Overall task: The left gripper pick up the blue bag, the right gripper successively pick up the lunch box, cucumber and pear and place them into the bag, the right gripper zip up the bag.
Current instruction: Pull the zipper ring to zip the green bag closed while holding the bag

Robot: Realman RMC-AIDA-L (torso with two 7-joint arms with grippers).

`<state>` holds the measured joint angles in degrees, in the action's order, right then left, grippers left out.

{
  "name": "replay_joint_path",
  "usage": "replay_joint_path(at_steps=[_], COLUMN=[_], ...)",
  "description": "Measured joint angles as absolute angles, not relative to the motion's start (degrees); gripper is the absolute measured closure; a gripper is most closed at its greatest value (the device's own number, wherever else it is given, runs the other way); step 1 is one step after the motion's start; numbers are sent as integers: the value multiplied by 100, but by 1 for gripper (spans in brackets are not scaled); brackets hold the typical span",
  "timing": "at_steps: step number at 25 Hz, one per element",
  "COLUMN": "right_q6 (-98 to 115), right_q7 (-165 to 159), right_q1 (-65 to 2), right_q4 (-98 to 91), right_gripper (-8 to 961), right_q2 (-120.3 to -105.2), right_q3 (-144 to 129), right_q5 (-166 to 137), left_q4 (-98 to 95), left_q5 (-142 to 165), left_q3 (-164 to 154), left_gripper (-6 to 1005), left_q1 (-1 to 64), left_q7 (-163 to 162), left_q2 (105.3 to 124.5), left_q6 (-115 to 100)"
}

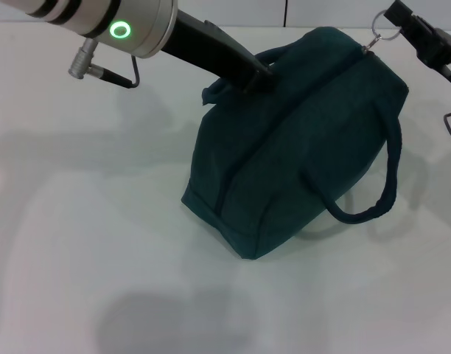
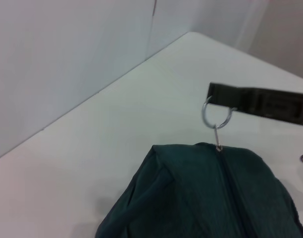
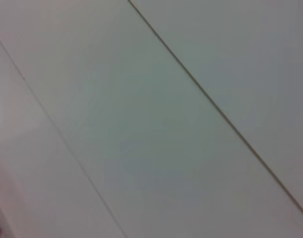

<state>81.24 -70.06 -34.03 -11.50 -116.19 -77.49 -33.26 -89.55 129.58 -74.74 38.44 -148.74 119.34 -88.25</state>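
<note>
Up close, the right gripper [image 2: 214,97] is pinched shut on the metal ring pull [image 2: 215,116] at the far end of the zipped blue bag [image 1: 299,140], which the left wrist view shows, while the left gripper [image 1: 256,80] clamps its near handle above the white table [image 1: 78,243].

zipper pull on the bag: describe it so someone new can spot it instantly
Start at the blue bag, the only large thing on the white table. Follow its zipper seam to the far, raised end. There the metal ring pull stands above the fabric, hooked by the right gripper: the only shiny silver loop, unlike the two cloth handles.
</note>
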Motion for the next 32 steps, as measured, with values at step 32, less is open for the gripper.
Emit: replay_joint_path(at_steps=[32], right_q6=[6720], right_q7=[-7251], right_q1=[-3366], right_q4=[-1028], right_gripper=[795], right_q2=[-11619], right_q3=[-7884], right_q5=[-3313], left_q4=[-8517], left_q5=[11722], left_q3=[-6838], left_gripper=[905], left_q1=[3867], left_q7=[-14223], left_q2=[11925], left_q6=[-9317])
